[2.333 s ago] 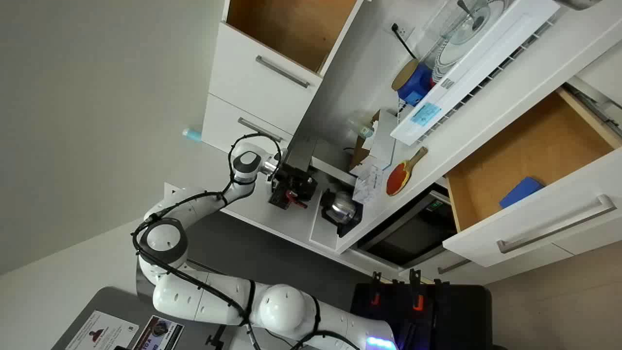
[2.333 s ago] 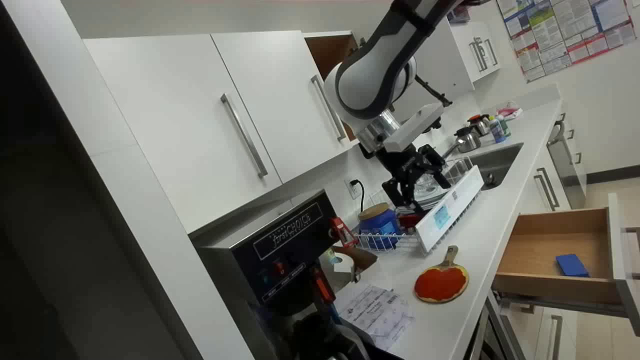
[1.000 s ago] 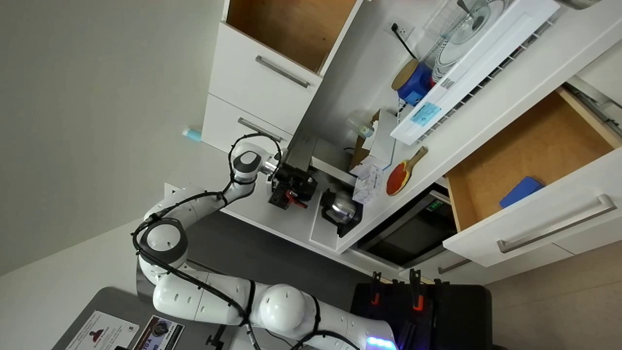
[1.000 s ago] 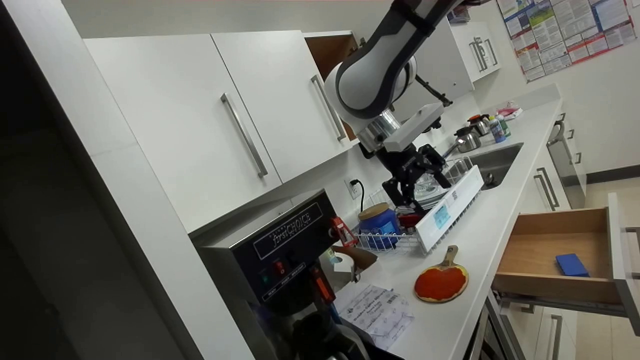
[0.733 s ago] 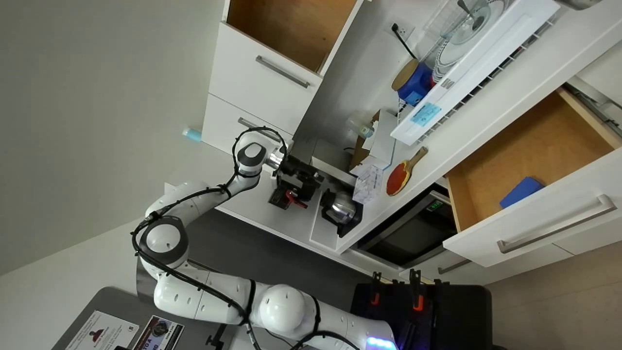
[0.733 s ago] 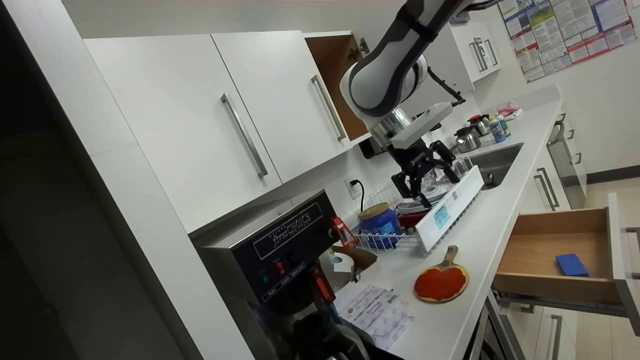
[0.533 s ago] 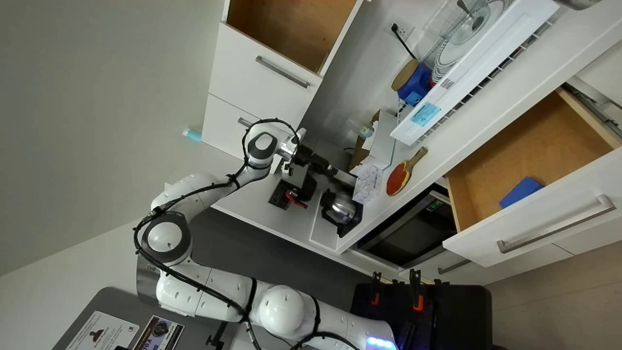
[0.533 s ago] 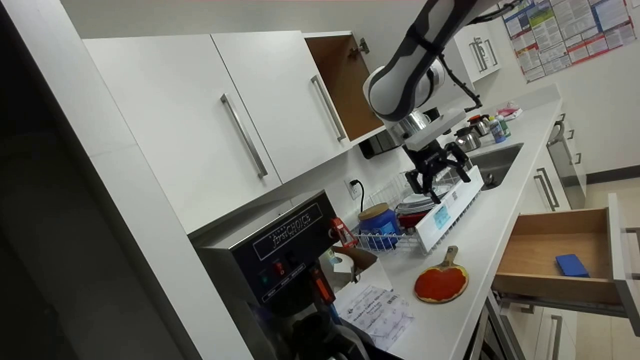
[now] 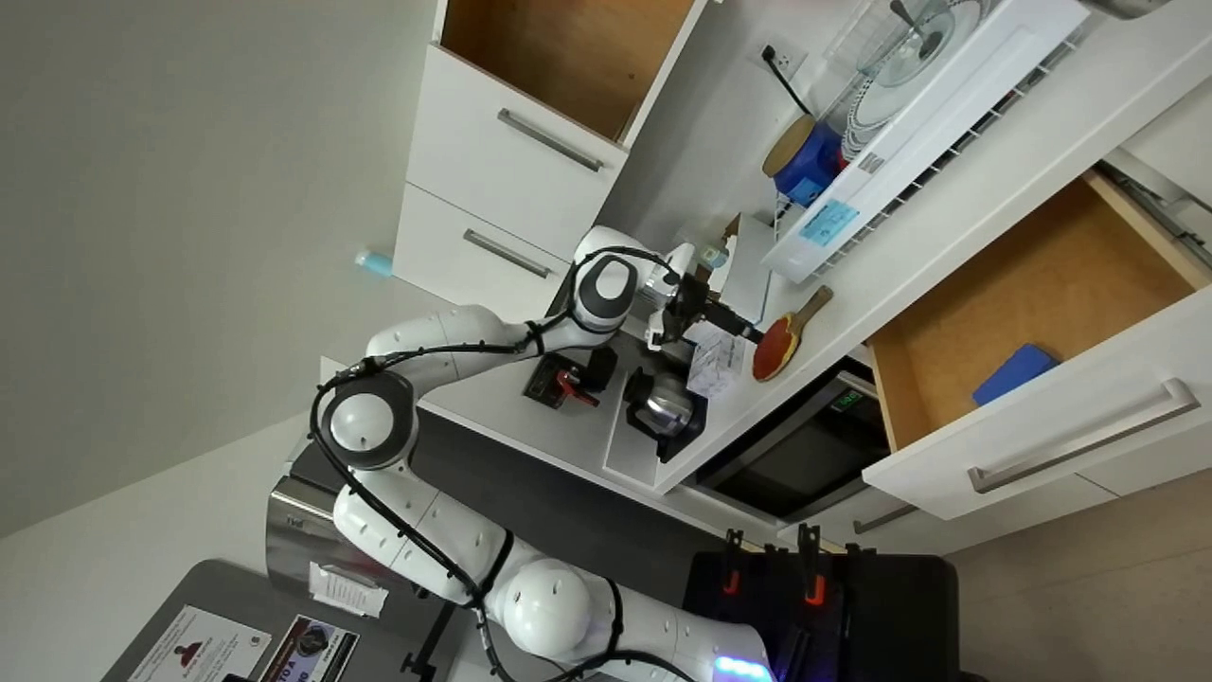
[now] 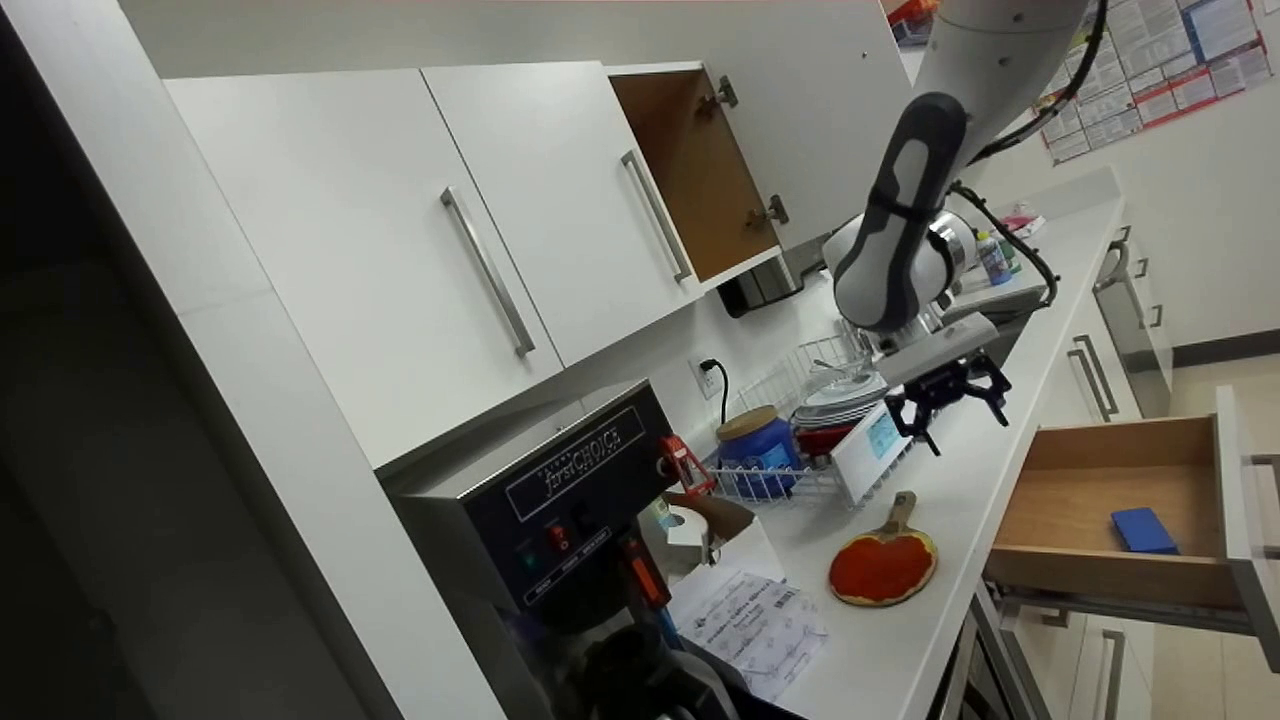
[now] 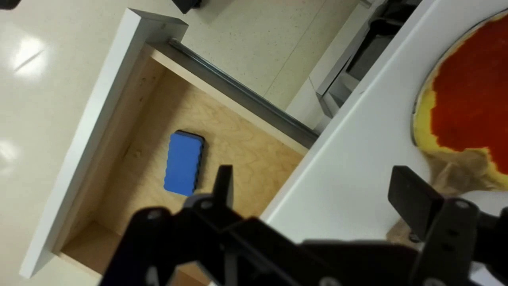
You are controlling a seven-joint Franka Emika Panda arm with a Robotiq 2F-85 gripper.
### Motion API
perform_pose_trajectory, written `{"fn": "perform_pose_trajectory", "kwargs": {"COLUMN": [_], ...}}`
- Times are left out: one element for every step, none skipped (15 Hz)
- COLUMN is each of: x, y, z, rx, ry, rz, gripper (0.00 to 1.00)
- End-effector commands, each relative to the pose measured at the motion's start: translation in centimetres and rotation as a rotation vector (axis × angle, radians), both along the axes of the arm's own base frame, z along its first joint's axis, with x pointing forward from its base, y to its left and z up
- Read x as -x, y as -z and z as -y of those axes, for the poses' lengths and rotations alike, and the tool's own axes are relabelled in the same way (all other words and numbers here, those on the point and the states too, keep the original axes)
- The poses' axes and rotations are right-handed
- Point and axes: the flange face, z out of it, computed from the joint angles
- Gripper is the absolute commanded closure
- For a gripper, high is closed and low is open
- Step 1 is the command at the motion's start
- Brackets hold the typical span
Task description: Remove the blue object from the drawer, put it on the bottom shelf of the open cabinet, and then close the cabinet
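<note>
Running on a slant from lower middle toward the upper right of an exterior view: white bench (image 10: 870,650), biggest surface here. My arm (image 9: 544,606), white, bends from the bottom of an exterior view through left of centre to the centre. White cabinet (image 10: 700,205), upper middle in both exterior views; door (image 10: 810,120) open, plain brown wood inside. Drawer (image 11: 242,147) out, right side of both exterior views, left half of my wrist view; light wood interior, white front. White wire dish rack (image 10: 820,482) on the bench, right of centre in an exterior view, plates (image 10: 845,405) in it.

My end effector (image 10: 969,436): wide, fingers (image 11: 414,196) spread apart, bench edge showing between them in the wrist view. Hovers over the bench, beside the rack, right of centre in an exterior view. Wrist view: finger at lower centre in front of the drawer, finger at right in front of the bench.

Red-and-yellow paddle (image 10: 883,570) flat on the bench, lower right of centre in an exterior view; cut off by the right edge of the wrist view. Blue jar (image 10: 757,460), brown lid, in the rack's left end.

Smallest, and my task item: blue object (image 11: 183,163), flat on the drawer floor, left of centre in the wrist view, near the drawer front but apart from it. Rectangular, wavy long sides, dark layer along the right one. Right side of both exterior views too, well apart from my fingers.
</note>
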Motion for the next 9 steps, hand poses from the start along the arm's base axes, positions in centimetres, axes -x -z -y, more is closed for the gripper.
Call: {"fn": "perform_pose_trajectory", "kwargs": {"x": [2.0,1.0,1.3,1.3,1.1,0.9,0.9,0.8,0.8], "y": [4.5,3.2,4.2,4.5,4.3,4.1,4.0,3.9,3.5], "z": [2.7,1.8,2.3,2.4,2.4,2.2,2.0,2.0,3.3], "rx": [0.050,0.023,0.028,0.028,0.029,0.029,0.029,0.029,0.038], "ry": [0.196,0.113,0.127,0.127,0.126,0.121,0.117,0.117,0.173], "rz": [-0.015,-0.021,-0.036,-0.040,-0.036,-0.032,-0.029,-0.028,-0.013], "gripper": [0.00,0.00,0.00,0.00,0.00,0.00,0.00,0.00,0.00]}}
